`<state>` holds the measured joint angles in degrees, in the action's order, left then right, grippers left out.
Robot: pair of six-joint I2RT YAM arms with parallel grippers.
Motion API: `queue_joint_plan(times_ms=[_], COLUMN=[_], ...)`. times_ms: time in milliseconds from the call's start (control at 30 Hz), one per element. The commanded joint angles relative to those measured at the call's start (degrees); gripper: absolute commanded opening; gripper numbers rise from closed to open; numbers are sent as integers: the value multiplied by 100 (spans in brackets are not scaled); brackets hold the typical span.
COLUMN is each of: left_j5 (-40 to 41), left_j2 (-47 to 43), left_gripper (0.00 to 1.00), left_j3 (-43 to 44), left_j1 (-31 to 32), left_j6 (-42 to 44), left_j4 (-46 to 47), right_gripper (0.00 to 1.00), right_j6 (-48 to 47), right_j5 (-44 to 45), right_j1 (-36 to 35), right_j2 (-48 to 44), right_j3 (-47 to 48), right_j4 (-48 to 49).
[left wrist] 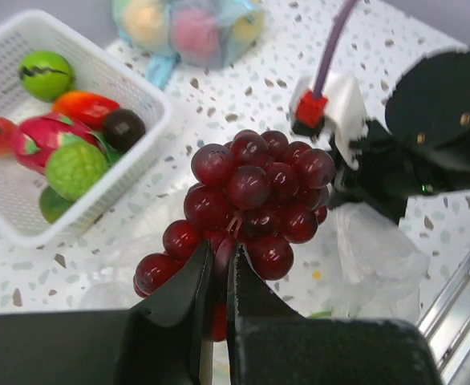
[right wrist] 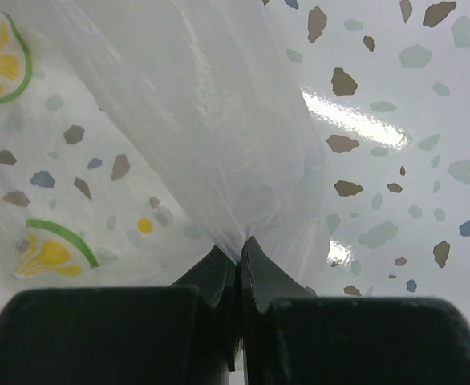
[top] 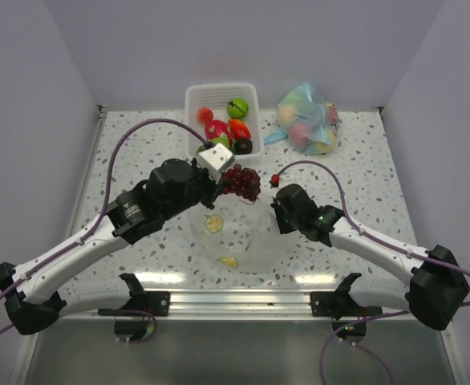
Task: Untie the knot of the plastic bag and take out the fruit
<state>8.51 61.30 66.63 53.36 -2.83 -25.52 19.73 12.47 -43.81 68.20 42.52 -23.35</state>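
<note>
From the top, the left gripper was clamped on the grapes, held over the plastic bag. The bag lay flat mid-table with two citrus slices printed on it, and the right gripper pinched its edge.

Left wrist: glossy round grapes hung off one thin stem, so they could easily slip.

Right wrist: thin crinkly film between closed fingers. A hard tug might tear it.

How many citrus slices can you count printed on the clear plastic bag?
2. One citrus slice lies toward the plastic bag's far side, close to the grapes; the other slice lies near its front edge. Crumpled plastic or the arms may hide more.
</note>
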Motion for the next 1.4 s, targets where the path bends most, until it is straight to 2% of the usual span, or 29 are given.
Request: queue_joint_plan(times_ms=[0,133,233,333,533,900,933,1000,1033,1167,1200,1367], left_j5=[790,1573,1847,1768,1847,1267,1189,1039,1004,933,924,985], left_j2=[118,532,962,1594,2965,5636,5778,6103,6157,6070,5895,5087], left_gripper=[0,0,0,0,0,0,4,26,50,95,99,100], left_j3=[893,1510,1844,2274,3302,5087,5140,5202,5228,5089,5010,4290], left_j1=[-28,-124,-317,-948,-1792,-2717,-2813,-2875,-2928,-2946,-2946,-2946], left_j6=[-253,-183,-51,-156,-534,-368,-298,-280,-288,-306,-315,-446], left_j4=[371,740,1224,1444,1752,2744,2841,3061,3079,3053,3061,2834], right_gripper=[0,0,0,0,0,0,0,0,0,0,0,0], right_j6=[145,198,207,181,110,58,75,58,58,49,49,-39], right_j5=[-16,-113,-122,-139,-288,-473,-500,-474,-474,-421,-421,-386], right_j1=[22,31,31,31,31,22,31,31,31,31,31,22], right_j2=[-185,-246,-264,-273,-360,-440,-457,-466,-475,-457,-457,-378], right_j3=[-95,-130,-104,-16,203,415,415,388,380,362,353,476], right_j4=[24,33,15,-55,-231,-450,-459,-486,-495,-504,-486,-495])
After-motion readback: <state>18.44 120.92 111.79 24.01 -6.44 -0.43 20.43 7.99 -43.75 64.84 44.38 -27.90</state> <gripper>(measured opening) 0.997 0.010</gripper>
